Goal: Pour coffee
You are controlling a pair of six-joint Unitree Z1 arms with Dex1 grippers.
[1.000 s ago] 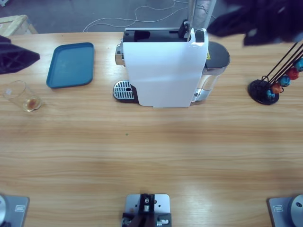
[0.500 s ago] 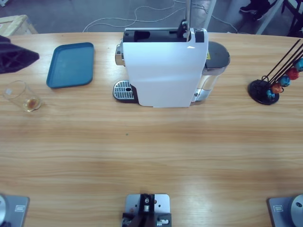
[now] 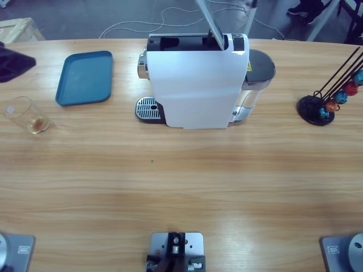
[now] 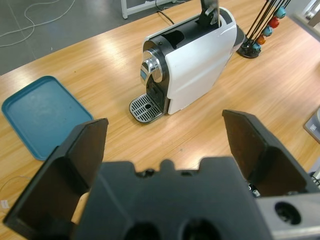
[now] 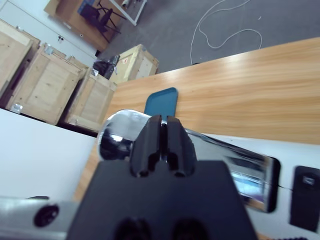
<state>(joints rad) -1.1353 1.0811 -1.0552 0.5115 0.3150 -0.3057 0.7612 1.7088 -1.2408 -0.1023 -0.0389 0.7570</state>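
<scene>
High view: clear glass tumbler [image 3: 25, 115] at table's left edge, thin amber coffee [image 3: 37, 123] in its bottom. Blue tray [image 3: 85, 77] beside it holds nothing. White coffee machine [image 3: 198, 79] centre-back; capsule rack [image 3: 332, 90] far right. Broad bare tabletop [image 3: 181, 181] in front.

Left wrist: left gripper [image 4: 167, 145] jaws spread wide, holding nothing.

Right wrist: right gripper [image 5: 161, 145] jaws closed against chrome lever [image 5: 190, 142].

you have the coffee machine [image 3: 198, 82] standing at the middle of the table's [image 3: 181, 175] far side, with the tray [image 3: 85, 77] lying to its left. the glass [image 3: 26, 116] stands in front of the tray, near the table's left end. the capsule rack [image 3: 329, 96] stands well apart at the right end.
</scene>
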